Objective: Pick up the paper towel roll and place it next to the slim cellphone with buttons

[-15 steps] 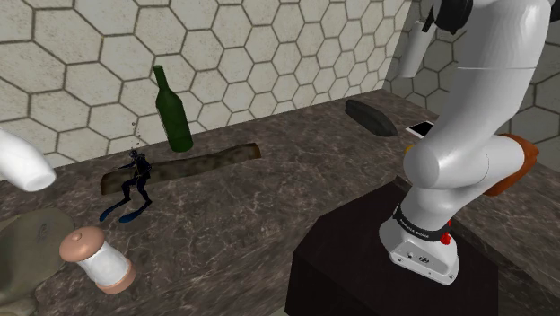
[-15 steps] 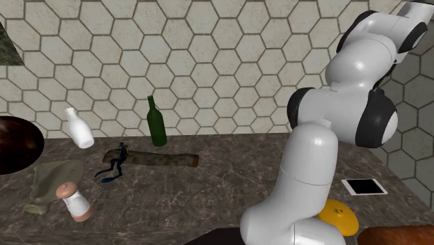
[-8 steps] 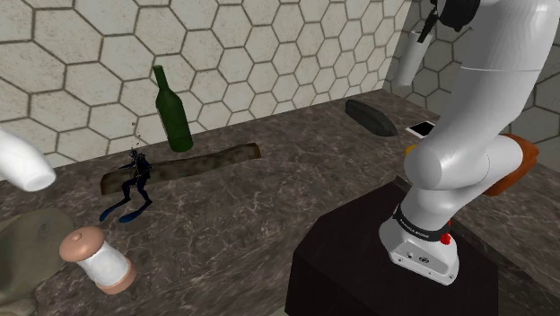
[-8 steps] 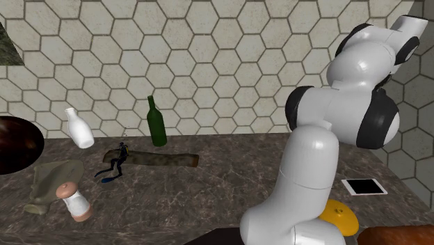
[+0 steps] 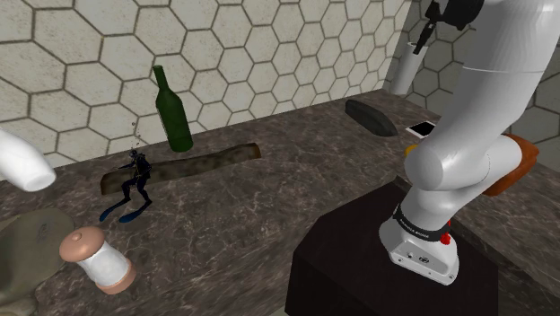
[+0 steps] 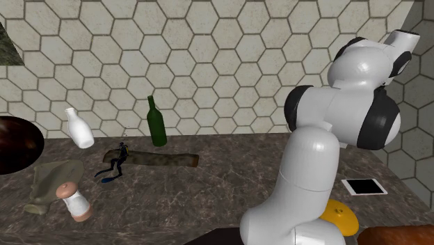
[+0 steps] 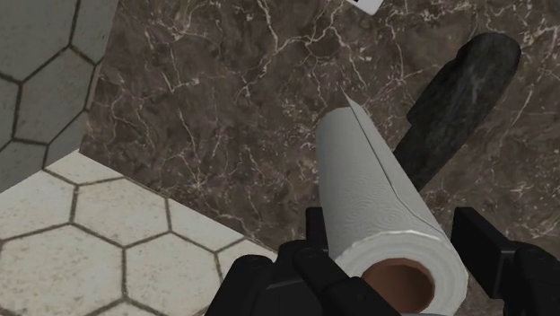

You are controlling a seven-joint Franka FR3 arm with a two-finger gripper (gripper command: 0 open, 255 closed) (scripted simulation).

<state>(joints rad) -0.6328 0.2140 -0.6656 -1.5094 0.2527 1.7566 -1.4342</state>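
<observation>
**Above the dark phone [image 5: 371, 117], the roll [image 5: 404, 74] clasped in the fingers [image 7: 489, 251]**

Both black fingers press on the roll's sides close to its brown-cored end, standing only as far apart as the roll is wide. The roll is white. It points away from the hand toward the marbled desk [image 5: 251, 206]. In the wrist view the middle of its right side overlaps one end of the phone. In the shoulder view it hangs tilted in front of the hex-tiled wall, raised above the phone and a little toward that view's right.

A white tablet [image 5: 420, 130] lies flat just beside the phone, on the shoulder view's right. Past it on the same side, a brown-orange thing [image 5: 520, 154] shows partly behind the arm.

Well apart from the phone, toward the shoulder view's left:
- A green bottle [image 5: 172, 109] stands upright near the wall.
- A long dark strip [image 5: 193, 163] lies below the bottle.
- A small diver figure [image 5: 135, 184] stands at the strip's far end.
- A white spool [image 5: 97, 260] with pinkish caps sits tilted, farther again from the phone.
</observation>
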